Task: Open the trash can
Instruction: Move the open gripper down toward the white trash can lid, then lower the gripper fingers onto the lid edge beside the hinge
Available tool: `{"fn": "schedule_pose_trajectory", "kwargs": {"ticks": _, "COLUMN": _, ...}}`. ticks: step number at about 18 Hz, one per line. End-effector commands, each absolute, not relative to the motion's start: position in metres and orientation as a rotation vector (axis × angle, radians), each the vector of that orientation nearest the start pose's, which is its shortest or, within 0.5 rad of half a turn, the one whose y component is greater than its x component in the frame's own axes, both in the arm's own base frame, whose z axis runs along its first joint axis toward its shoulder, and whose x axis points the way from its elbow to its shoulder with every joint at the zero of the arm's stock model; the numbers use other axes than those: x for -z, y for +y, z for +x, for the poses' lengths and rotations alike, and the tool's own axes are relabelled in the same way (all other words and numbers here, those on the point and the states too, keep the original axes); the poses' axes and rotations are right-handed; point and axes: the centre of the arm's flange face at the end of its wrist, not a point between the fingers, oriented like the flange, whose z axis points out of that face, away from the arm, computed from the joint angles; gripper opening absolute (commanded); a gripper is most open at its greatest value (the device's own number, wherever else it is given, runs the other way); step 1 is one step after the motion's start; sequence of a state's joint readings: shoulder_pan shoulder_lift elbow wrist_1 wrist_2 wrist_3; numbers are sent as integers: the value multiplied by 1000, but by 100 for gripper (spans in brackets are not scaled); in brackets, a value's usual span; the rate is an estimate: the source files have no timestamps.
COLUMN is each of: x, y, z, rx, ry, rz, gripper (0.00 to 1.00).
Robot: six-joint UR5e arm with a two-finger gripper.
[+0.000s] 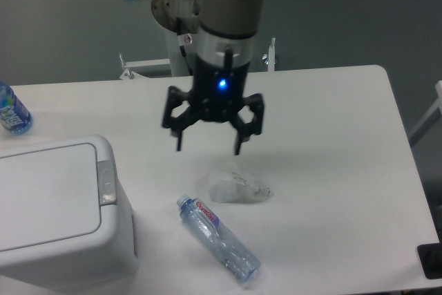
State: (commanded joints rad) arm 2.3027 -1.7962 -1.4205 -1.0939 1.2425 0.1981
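Nothing is done yet: my tool (208,148) hangs wide and empty above the counter (331,143), while the trash can (59,212), apparently latched with lid flat, sits well off to its left, untouched.

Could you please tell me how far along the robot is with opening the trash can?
Nothing is done yet: the trash can has its lid flat and closed. In hand is only the approach: the gripper hangs open and empty above the table, right of the can. Left to do: reach the grey latch on the lid's right edge, press it, and get the lid up.
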Motion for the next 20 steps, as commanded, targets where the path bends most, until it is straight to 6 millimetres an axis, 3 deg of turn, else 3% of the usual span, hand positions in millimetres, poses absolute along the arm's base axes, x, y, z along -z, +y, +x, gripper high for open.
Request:
{"fn": "schedule_pose_trajectory", "kwargs": {"ticks": 7, "x": -487, "y": 590, "z": -265, "rx": 194, "ry": -660, "rz": -2555, "gripper": 100}}
{"fn": "schedule_pose_trajectory", "kwargs": {"ticks": 20, "x": -483, "y": 598, "z": -252, "rx": 207, "ry": -632, "rz": -2570, "gripper": 100}}
